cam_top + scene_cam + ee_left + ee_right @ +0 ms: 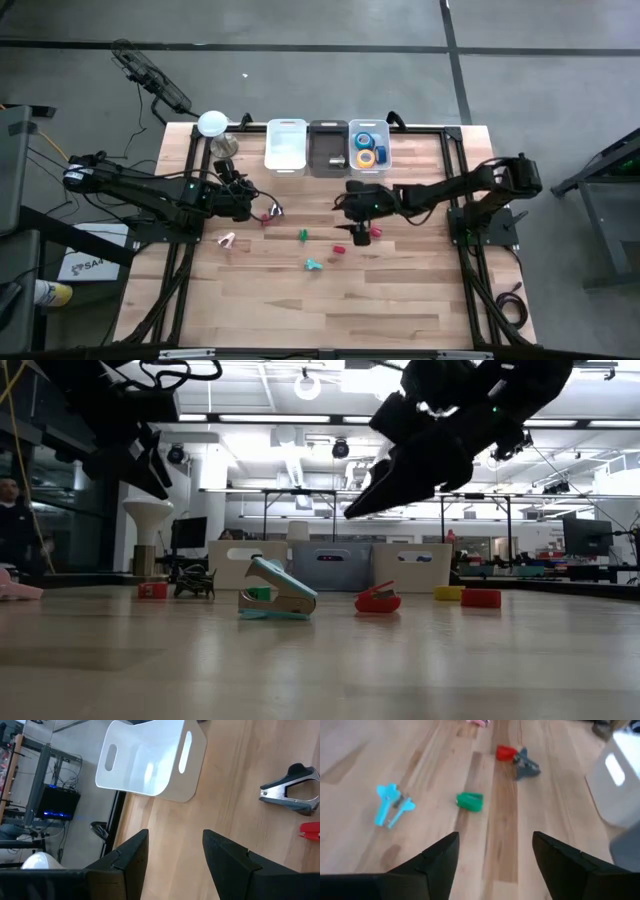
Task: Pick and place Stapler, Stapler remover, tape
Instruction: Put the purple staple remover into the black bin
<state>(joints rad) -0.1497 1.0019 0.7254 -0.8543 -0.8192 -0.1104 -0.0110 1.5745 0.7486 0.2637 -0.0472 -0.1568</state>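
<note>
The right gripper (352, 203) hangs above the table just in front of the grey bin (328, 148), fingers spread and empty; the left gripper (243, 200) hovers in front of the white bin (286, 146), fingers apart, holding nothing; tape rolls (366, 146) lie in the clear bin beside the grey bin; a teal staple remover (314, 265) lies well in front of the grey bin.

Only one bit of lettering shows: a white box (88, 264) on the floor left of the surface carries dark letters that seem to start "SA"; the rest cannot be made out. Nothing else is readable.
</note>
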